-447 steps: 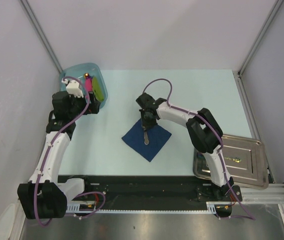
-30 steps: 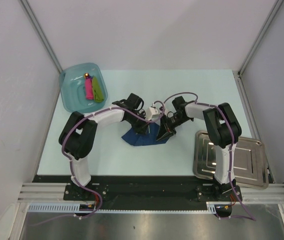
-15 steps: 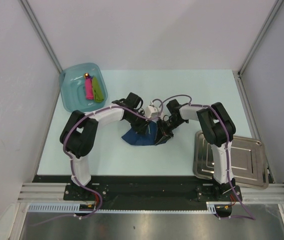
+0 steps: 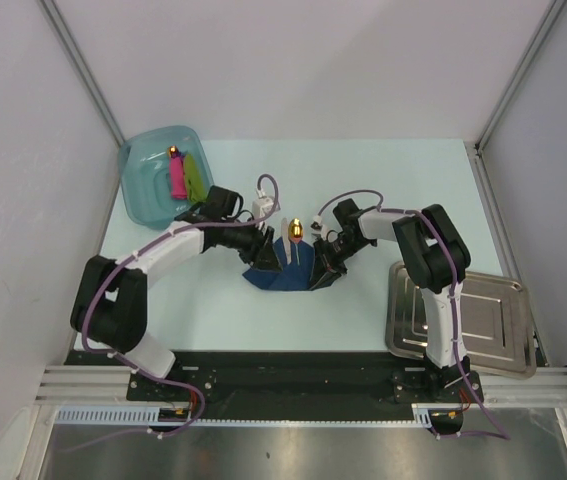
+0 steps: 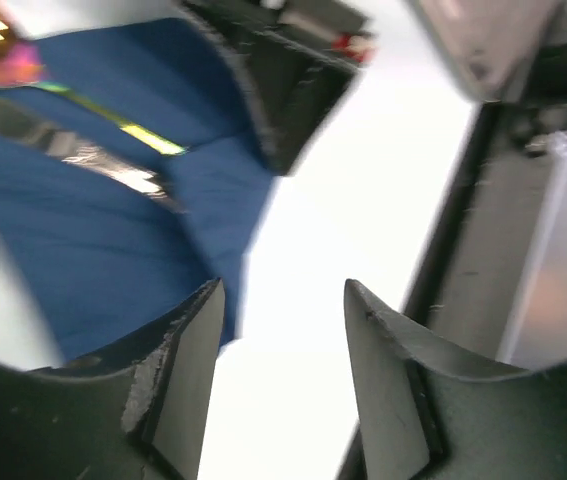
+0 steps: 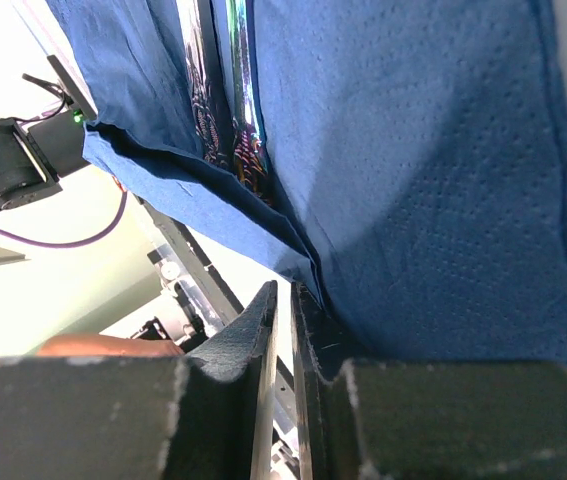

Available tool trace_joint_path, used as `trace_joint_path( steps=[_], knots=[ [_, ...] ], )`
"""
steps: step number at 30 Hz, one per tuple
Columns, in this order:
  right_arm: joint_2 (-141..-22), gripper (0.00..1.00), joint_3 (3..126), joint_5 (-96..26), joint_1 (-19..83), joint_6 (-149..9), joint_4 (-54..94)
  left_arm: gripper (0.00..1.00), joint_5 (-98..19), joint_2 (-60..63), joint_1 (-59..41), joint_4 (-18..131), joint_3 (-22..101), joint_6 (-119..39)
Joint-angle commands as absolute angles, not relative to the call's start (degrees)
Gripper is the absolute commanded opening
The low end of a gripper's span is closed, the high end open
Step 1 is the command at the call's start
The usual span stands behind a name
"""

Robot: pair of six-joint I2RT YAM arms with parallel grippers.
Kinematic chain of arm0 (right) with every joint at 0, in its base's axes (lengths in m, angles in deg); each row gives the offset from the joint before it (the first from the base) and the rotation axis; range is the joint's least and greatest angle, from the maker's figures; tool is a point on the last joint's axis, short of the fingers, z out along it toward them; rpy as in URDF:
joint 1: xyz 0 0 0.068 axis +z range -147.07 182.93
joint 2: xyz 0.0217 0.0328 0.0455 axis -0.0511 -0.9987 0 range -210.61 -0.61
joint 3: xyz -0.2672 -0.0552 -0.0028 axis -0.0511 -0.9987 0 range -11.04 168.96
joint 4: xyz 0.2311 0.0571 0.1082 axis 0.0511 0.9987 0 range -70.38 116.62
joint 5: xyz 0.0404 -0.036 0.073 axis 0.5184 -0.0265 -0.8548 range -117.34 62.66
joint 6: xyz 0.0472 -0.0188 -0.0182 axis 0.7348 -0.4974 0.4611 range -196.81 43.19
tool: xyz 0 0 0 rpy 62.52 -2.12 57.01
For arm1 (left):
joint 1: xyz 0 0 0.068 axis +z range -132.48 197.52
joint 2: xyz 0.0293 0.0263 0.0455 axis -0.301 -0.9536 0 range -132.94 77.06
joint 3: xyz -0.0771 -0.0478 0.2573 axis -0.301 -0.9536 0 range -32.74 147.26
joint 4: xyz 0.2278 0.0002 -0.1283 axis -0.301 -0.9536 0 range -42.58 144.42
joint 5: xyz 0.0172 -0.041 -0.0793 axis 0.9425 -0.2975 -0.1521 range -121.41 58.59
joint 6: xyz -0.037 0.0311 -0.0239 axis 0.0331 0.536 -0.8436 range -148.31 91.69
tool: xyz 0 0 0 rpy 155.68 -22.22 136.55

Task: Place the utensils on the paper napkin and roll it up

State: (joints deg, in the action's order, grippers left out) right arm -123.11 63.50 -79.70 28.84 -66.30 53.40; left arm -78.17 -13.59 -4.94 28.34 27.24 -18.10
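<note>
The dark navy paper napkin (image 4: 278, 279) lies partly folded at the table's middle, with its right side lifted. A utensil (image 4: 295, 231) with an orange-gold end sticks out of its top. My right gripper (image 4: 321, 267) is shut on the napkin's folded edge. In the right wrist view the jaws (image 6: 283, 292) pinch the fold of the napkin (image 6: 413, 170), and shiny utensil handles (image 6: 221, 95) lie inside it. My left gripper (image 4: 265, 252) is open at the napkin's left edge. In the left wrist view the open gripper (image 5: 283, 300) holds nothing, with the napkin (image 5: 73, 260) and a utensil (image 5: 93, 152) ahead to its left.
A pale teal tub (image 4: 146, 190) at the back left holds a pink stick (image 4: 176, 176) and a lime-green stick (image 4: 195, 178). A shiny steel tray (image 4: 488, 325) sits at the front right beside the right arm's base.
My left gripper has let go, opened and pulled back to the left of the napkin. The utensil's orange-gold end now shows above the fold. My right gripper stays on the napkin's edge.
</note>
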Motion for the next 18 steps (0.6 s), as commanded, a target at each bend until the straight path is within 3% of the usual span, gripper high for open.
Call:
trace_joint_path(
  steps=[1,8,18],
  knots=[
    [-123.1,0.15,63.6,-78.3,28.8,-66.5,51.3,0.50,-85.8,-15.9,-5.9,33.5,24.3,-28.0],
    [-122.9,0.11,63.2,-78.1,28.6,-65.6,50.6,0.44,-86.7,-22.9,-7.2,39.0,25.1,-35.3],
    [-123.5,0.05,64.2,-77.4,28.5,-64.8,50.8,0.37,-86.8,-25.1,-9.3,36.5,26.4,-32.8]
  ],
)
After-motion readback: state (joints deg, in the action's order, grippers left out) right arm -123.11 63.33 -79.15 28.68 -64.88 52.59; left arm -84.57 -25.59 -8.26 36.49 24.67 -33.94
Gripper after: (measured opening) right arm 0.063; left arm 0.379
